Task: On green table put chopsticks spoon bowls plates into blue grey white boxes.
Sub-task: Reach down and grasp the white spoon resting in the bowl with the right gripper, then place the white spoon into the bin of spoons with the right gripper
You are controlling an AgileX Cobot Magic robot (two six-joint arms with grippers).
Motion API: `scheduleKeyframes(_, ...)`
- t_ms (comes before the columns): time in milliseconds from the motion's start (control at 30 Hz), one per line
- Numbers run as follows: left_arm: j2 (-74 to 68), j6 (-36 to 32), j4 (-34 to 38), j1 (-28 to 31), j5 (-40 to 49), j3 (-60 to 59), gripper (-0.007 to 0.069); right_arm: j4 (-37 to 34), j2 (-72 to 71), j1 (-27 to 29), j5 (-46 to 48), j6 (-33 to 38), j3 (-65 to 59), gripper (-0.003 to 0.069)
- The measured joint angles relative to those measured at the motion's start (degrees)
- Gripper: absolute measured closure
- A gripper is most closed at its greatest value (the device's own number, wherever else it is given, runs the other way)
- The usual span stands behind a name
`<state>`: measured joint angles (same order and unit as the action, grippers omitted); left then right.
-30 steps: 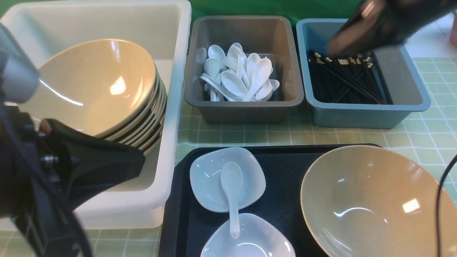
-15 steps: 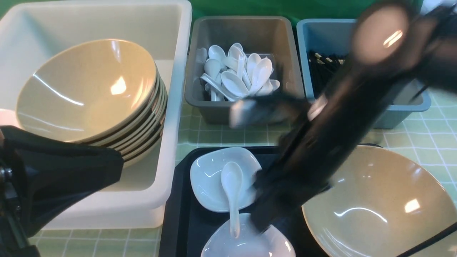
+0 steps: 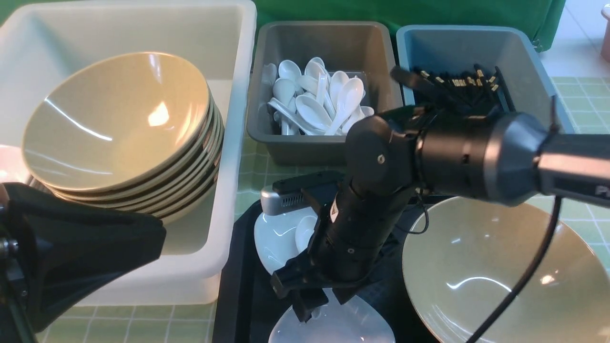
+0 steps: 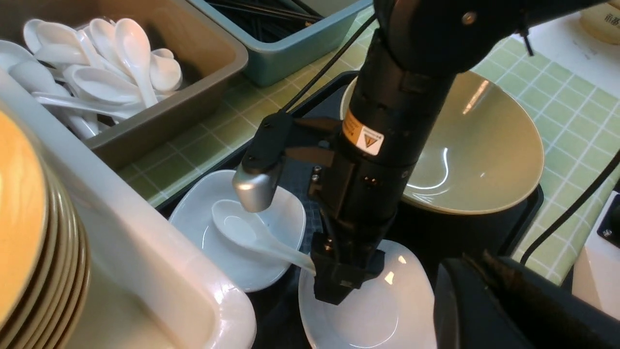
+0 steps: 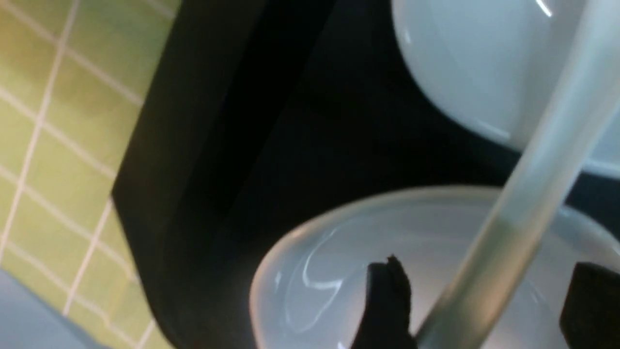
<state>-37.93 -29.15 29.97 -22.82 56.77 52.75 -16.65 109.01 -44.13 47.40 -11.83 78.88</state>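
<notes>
My right gripper [image 3: 310, 309] stands open low over the near white plate [image 3: 343, 328], its fingers [image 5: 387, 300] on either side of the spoon's handle [image 5: 533, 184] without closing on it. The spoon [image 4: 242, 230] lies with its scoop in the far plate [image 4: 208, 228] and its handle reaching across to the near one. A tan bowl [image 3: 500, 271] sits beside them. My left gripper [image 3: 159, 233] hangs shut and empty in front of the white box [image 3: 238, 143], which holds several stacked bowls [image 3: 119, 124]. Chopsticks [image 3: 457, 83] lie in the blue box [image 3: 524, 52].
The plates, spoon and loose bowl rest on a black tray [image 3: 238, 286] on the green table [image 3: 576, 95]. The grey box [image 3: 329, 143] behind the tray holds several white spoons [image 3: 319, 102]. My right arm crosses over the tray and the blue box's front.
My right arm has swung from above the blue box down to the tray, and its open gripper now straddles the spoon's handle. My left gripper has kept about the same height and stays shut.
</notes>
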Motion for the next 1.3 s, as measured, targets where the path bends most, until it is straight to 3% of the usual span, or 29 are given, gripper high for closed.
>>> scheduleKeyframes(67, 0.0, 0.0, 0.0, 0.0, 0.0, 0.0, 0.0626, 0.0, 0.4, 0.0, -0.4, -0.1, 0.0, 0.0195)
scheduleKeyframes(200, 0.0, -0.2, 0.0, 0.0, 0.1, 0.0, 0.0626, 0.0, 0.8, 0.0, -0.4, -0.1, 0.0, 0.0285)
scheduleKeyframes(267, 0.0, -0.2, 0.0, 0.0, 0.2, 0.0, 0.0626, -0.1, 0.8, 0.0, -0.4, -0.3, 0.0, 0.0375)
scheduleKeyframes(300, 0.0, -0.2, 0.0, 0.0, 0.2, 0.0, 0.0626, -0.1, 0.8, 0.0, -0.4, -0.3, 0.0, 0.0386)
scheduleKeyframes(333, 0.0, -0.1, 0.0, 0.0, 0.2, 0.0, 0.0626, -0.5, 0.8, 0.0, -0.4, -0.3, 0.0, 0.0474)
scheduleKeyframes(400, 0.0, -0.1, 0.0, 0.0, 0.2, 0.0, 0.0626, -1.0, 0.4, 0.0, -0.4, -0.5, 0.0, 0.0537)
scheduleKeyframes(600, 0.0, -0.1, 0.0, 0.0, 0.2, 0.0, 0.0626, -1.2, -2.5, 0.7, 0.5, -1.4, 0.0, 0.0532)
scheduleKeyframes(900, 0.0, -0.1, 0.0, 0.0, 0.2, 0.0, 0.0626, -1.3, -7.8, 10.2, 2.6, 0.3, 3.5, 0.0532)
scheduleKeyframes(1133, 0.0, 0.0, 0.0, 0.0, 0.2, 0.0, 0.0626, -1.1, -4.4, 18.8, -8.5, 2.1, 14.4, 0.0532)
scheduleKeyframes(1300, 0.0, 0.0, 0.0, 0.0, 0.2, 0.0, 0.0626, -1.1, 4.6, 21.8, -9.8, 2.8, 25.5, 0.0524)
